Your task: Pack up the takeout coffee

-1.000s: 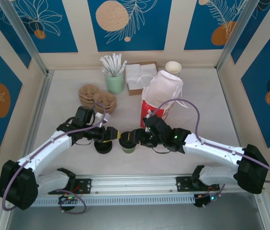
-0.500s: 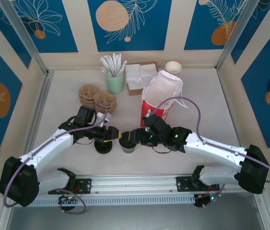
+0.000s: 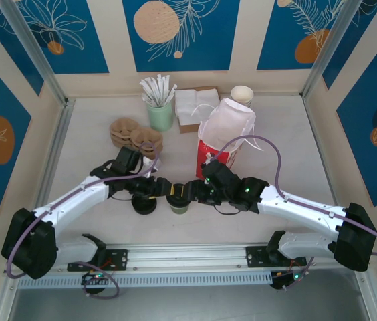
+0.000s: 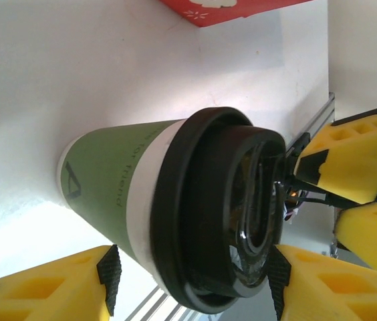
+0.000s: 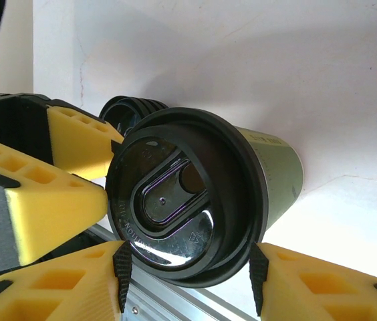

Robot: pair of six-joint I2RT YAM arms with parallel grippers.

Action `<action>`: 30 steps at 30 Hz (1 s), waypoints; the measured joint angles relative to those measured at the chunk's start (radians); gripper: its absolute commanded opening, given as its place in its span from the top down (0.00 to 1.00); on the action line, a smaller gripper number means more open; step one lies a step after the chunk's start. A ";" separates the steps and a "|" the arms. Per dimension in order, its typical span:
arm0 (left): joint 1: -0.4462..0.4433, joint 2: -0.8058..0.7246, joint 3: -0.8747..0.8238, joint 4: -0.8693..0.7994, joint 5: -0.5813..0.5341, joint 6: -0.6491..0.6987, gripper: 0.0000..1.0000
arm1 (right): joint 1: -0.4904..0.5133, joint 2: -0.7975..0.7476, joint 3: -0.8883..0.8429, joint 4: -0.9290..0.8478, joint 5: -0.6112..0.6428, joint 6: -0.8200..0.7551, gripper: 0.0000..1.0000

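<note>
The takeout coffee, a green paper cup with a black lid, stands upright on the white table near the front, between both grippers. From the left, my left gripper straddles it and is open. Its yellow fingers stand apart from the cup's side. My right gripper comes in from the right and is part open at the lid. Its black pads stand apart by the rim. The left gripper's fingers show just beside the lid in the right wrist view.
A low stack of black lids sits just left of the cup. Behind the cup stands a red and white paper bag. Brown cup carriers, a mint holder of sticks, napkins and white cups line the back.
My left arm has swung its wrist rightward and its jaws stand a little wider. The right jaws have closed slightly. The cup has stayed in place.
</note>
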 measured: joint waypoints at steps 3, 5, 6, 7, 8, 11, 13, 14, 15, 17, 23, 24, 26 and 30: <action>-0.003 0.000 0.000 -0.004 -0.010 0.004 0.39 | 0.000 0.008 0.000 0.001 0.000 0.000 0.48; -0.004 0.002 0.000 -0.005 -0.016 0.011 0.39 | -0.001 0.019 0.000 0.001 0.000 -0.004 0.48; -0.004 0.003 0.000 -0.005 -0.017 0.015 0.40 | -0.002 0.025 0.000 0.001 0.000 -0.005 0.47; -0.004 0.005 0.000 -0.006 -0.018 0.018 0.40 | -0.002 0.030 0.000 0.001 0.000 -0.008 0.48; -0.004 0.007 0.000 -0.008 -0.020 0.019 0.41 | -0.002 0.034 0.000 0.001 0.000 -0.008 0.48; -0.004 0.010 0.000 -0.014 -0.027 0.026 0.43 | -0.002 0.042 0.000 0.001 0.000 -0.011 0.48; -0.004 0.012 0.000 -0.018 -0.027 0.026 0.45 | -0.003 0.046 0.000 0.001 0.000 -0.011 0.48; -0.004 0.013 0.000 -0.019 -0.027 0.026 0.45 | -0.003 0.047 0.000 0.001 -0.001 -0.011 0.48; -0.004 0.013 0.000 -0.020 -0.027 0.026 0.46 | -0.003 0.048 0.000 0.001 0.000 -0.011 0.48; -0.004 0.013 0.000 -0.019 -0.027 0.027 0.46 | -0.004 0.050 0.000 0.001 0.000 -0.011 0.48; -0.004 0.013 -0.002 -0.019 -0.027 0.033 0.47 | -0.009 0.052 0.000 0.001 0.000 -0.011 0.49; -0.004 0.013 -0.002 -0.019 -0.027 0.034 0.47 | -0.010 0.054 0.000 0.001 0.000 -0.011 0.51; -0.004 0.014 -0.004 -0.018 -0.026 0.034 0.48 | -0.010 0.061 0.000 0.001 0.000 -0.013 0.55; -0.004 0.021 -0.004 -0.013 -0.021 0.037 0.48 | -0.011 0.065 -0.001 0.001 0.000 -0.015 0.57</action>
